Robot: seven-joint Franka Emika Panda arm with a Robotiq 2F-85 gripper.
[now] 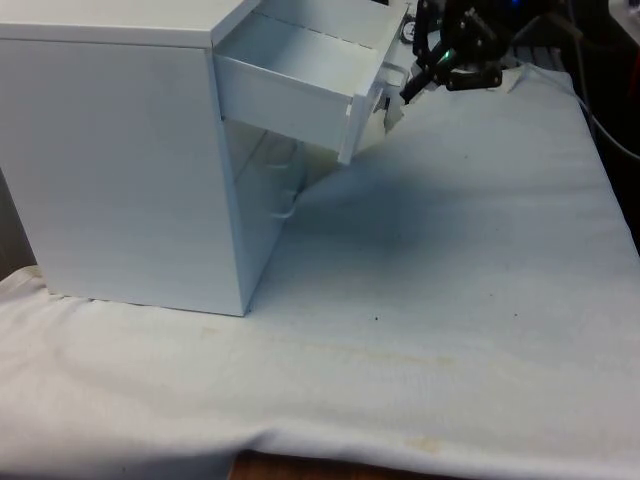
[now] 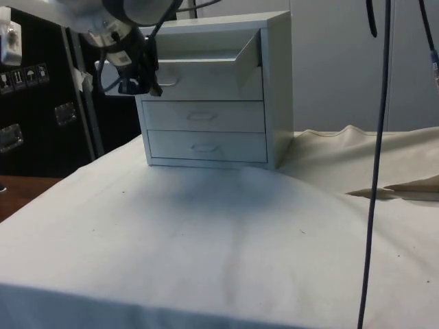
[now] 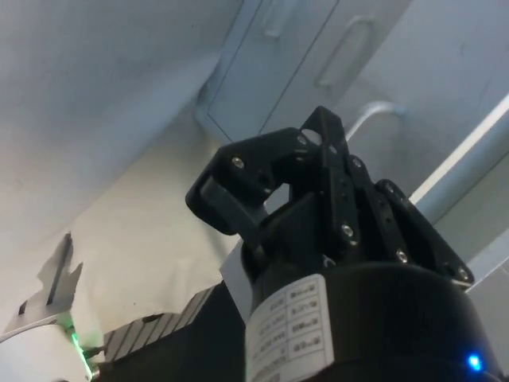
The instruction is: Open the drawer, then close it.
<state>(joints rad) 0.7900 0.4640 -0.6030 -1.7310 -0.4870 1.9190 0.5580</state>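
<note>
Here the desk (image 1: 450,330) lies under a white cloth (image 2: 206,233), smooth across the middle, rumpled into folds at its edges and marked with faint stains and dark specks. On it stands a boxy white chest of drawers (image 1: 130,170) with flat, matte panels and square corners; in the front view it sits at that view's left and turns a plain side to the camera. The side view shows its face, three drawers stacked one above another. The top drawer (image 1: 300,85) is pulled out, a shallow open tray with thin walls. The middle drawer (image 2: 202,116) and the bottom drawer (image 2: 206,146) sit flush, each bearing a slim curved handle. The white arm (image 2: 130,10) reaches in from above. Its black gripper (image 2: 140,81) hangs just beside the front panel of the pulled-out drawer, close to that drawer's bow-shaped handle (image 3: 374,111). Whether it touches the handle, I cannot tell. From the wrist view the blocky, bolted fingers (image 3: 231,199) can be judged as closed.
</note>
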